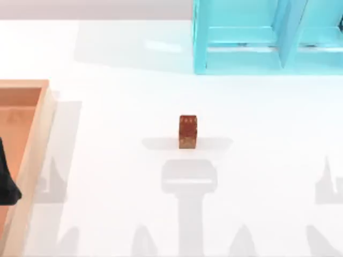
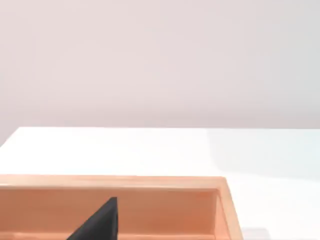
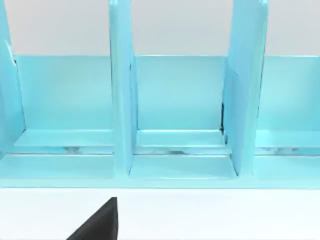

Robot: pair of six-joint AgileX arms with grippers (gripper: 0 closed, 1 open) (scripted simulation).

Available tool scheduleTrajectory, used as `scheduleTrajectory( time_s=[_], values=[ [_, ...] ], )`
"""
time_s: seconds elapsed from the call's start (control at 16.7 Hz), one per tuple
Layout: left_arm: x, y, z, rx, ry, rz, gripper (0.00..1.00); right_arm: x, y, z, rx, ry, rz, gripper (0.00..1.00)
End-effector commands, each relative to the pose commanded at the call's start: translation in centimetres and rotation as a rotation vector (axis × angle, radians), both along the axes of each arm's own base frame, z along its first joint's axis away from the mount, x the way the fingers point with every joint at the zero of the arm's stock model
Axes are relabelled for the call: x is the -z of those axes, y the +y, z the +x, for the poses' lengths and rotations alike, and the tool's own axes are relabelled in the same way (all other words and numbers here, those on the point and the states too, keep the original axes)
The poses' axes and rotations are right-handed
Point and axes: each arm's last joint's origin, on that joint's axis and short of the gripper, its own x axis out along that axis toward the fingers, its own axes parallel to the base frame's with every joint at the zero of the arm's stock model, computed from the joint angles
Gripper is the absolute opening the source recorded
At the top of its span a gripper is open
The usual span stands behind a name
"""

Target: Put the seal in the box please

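Plainly nothing is done yet: the seal stands alone on the bare white table, well apart from both my grippers and well to the right of the box, touching nothing. It is a small reddish-brown block with a paler tan end nearest me and a faint dotted face, squared off and narrow. All the work is left, as I judge it: reach, grasp, carry across, release inside.

My left gripper hangs over the box; of it I see a dark finger above the floor, and I cannot tell whether it is parted or closed. The box is shallow wood, orange-brown floor, pale rim walls. My right gripper, a dark finger, faces the turquoise shelf with its smooth upright dividers; its state I cannot tell either.
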Motion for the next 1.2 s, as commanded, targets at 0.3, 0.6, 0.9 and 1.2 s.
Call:
scheduleTrajectory(
  time_s=[0.3,0.6,0.9,1.2],
  values=[
    [-0.5,-0.1,0.1,0.003,0.06,-0.01,1.0,0.0,0.0,0.0,0.0,0.0,0.0,1.0],
    [-4.1,-0.4,1.4,0.007,0.316,-0.062,1.0,0.0,0.0,0.0,0.0,0.0,0.0,1.0],
    [-11.9,-1.6,5.7,0.011,0.547,-0.147,1.0,0.0,0.0,0.0,0.0,0.0,0.0,1.0],
    [-20.9,-4.9,13.0,0.05,0.672,-0.251,1.0,0.0,0.0,0.0,0.0,0.0,0.0,1.0]
  ],
)
